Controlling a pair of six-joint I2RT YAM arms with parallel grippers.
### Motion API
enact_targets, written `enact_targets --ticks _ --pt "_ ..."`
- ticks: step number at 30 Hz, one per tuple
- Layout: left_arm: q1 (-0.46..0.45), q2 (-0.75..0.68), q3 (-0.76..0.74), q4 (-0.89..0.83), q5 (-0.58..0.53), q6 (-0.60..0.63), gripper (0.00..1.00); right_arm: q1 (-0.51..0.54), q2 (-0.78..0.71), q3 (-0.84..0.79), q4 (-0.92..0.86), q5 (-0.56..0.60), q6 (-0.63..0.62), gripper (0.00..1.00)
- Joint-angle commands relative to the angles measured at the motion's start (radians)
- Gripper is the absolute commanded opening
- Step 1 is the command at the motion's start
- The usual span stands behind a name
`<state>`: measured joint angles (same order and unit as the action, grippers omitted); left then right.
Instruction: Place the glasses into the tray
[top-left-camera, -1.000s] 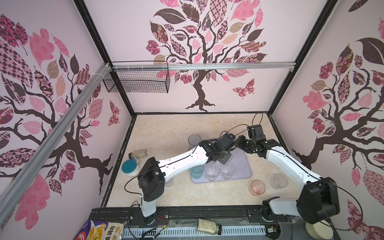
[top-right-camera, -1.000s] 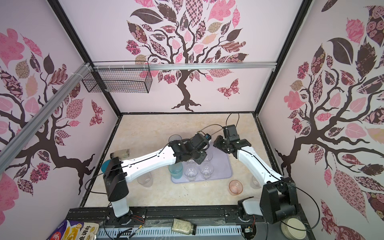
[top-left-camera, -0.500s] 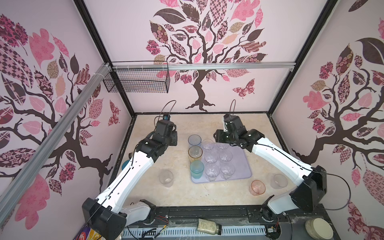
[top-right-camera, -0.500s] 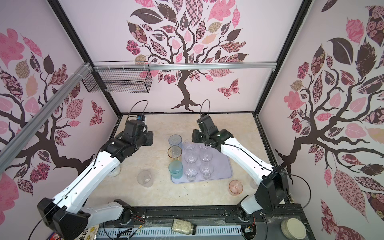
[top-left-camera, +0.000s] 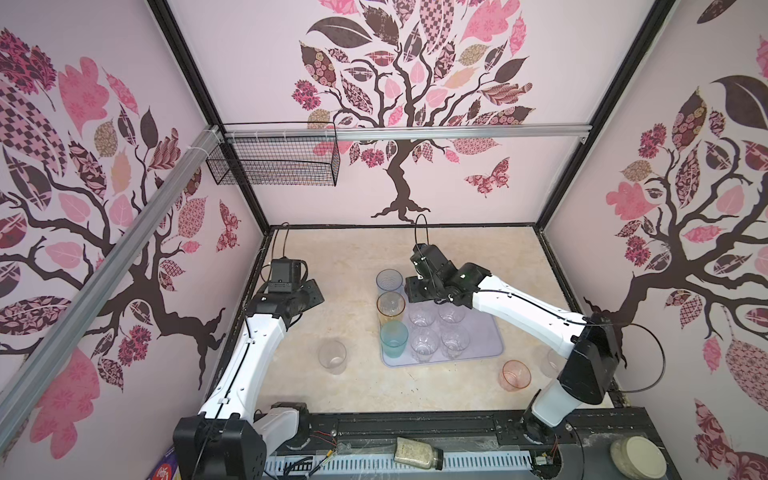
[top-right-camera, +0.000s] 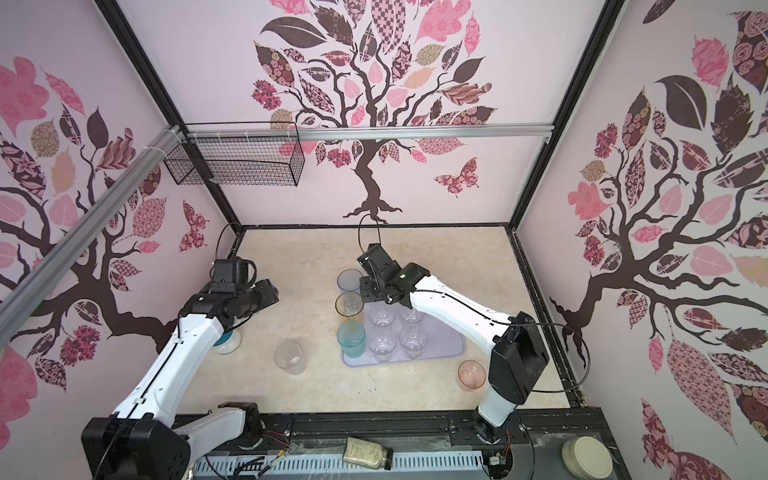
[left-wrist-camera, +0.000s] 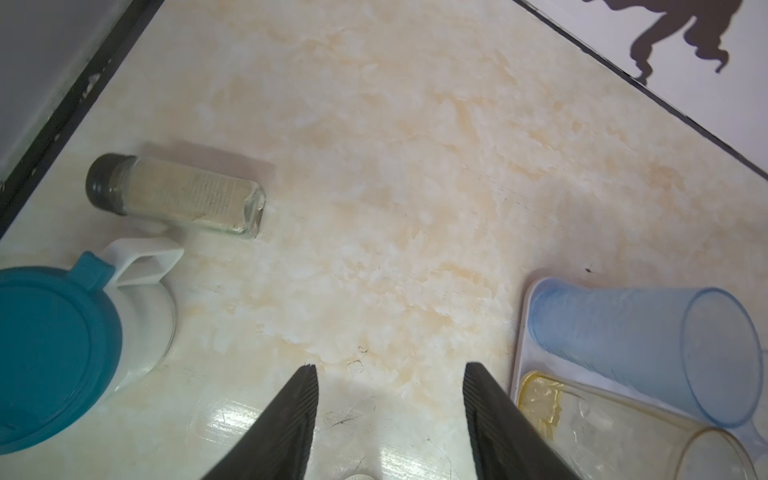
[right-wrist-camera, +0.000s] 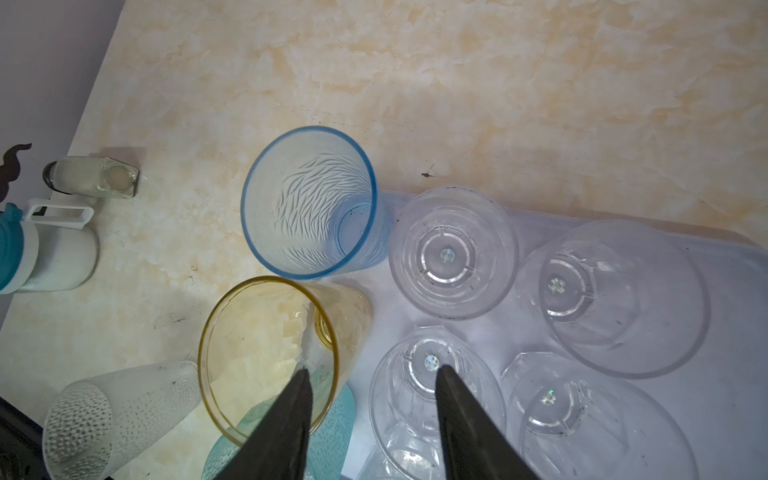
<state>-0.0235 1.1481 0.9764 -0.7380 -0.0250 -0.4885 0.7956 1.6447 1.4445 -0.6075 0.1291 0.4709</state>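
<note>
The left claw (left-wrist-camera: 390, 372) is hanging spread and empty over bare worktop (left-wrist-camera: 415, 166). It is now sitting well back on the left, having withdrawn from the tray (top-left-camera: 488, 347), where a second ago it was reaching with its fingers drawn closer (so its glass has presumably been delivered). The right claw (right-wrist-camera: 372, 371) is likewise spread and gripping nothing, hovering above the amber glass (right-wrist-camera: 266, 357) midway along the tray's left edge. Along the tray's left edge the blue-grey glass (top-left-camera: 390, 280), the amber one and the teal glass (top-left-camera: 394, 338) are standing in a row, with six clear glasses (top-left-camera: 422, 316) beside them. Three are still waiting outside: a clear glass (top-left-camera: 332, 356) left of the tray, a pink glass (top-left-camera: 515, 375) to its right, and a second clear glass (top-left-camera: 552, 360) partly hidden by the right arm.
</note>
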Motion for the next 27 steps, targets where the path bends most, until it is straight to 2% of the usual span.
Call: enact_targets --ticks 1,3,5,9,14,19,23,27 --pt "0.007 0.013 -0.031 0.029 0.027 -0.046 0.61 0.004 -0.01 -0.024 -0.019 0.023 0.011 0.52" --pt "0.007 0.021 -0.039 0.019 -0.002 -0.046 0.62 0.004 -0.019 -0.041 -0.019 0.029 0.012 0.52" --pt "0.008 0.011 -0.059 0.008 -0.043 -0.079 0.69 0.004 -0.019 -0.05 -0.023 0.031 0.015 0.52" --pt "0.007 -0.037 -0.138 0.061 -0.031 -0.136 0.69 0.005 -0.011 -0.048 -0.031 0.038 0.018 0.52" --pt "0.004 -0.031 -0.183 0.061 -0.001 -0.159 0.69 0.005 0.007 -0.02 -0.038 0.03 0.015 0.52" --pt "-0.047 -0.048 -0.228 0.077 -0.016 -0.186 0.69 0.01 0.022 0.001 -0.042 0.02 0.017 0.51" --pt "-0.096 -0.059 -0.272 0.112 -0.024 -0.226 0.67 0.087 0.059 0.096 -0.089 0.145 -0.029 0.51" --pt "-0.121 -0.042 -0.331 0.226 0.052 -0.255 0.62 0.164 0.101 0.207 -0.111 0.198 -0.057 0.51"
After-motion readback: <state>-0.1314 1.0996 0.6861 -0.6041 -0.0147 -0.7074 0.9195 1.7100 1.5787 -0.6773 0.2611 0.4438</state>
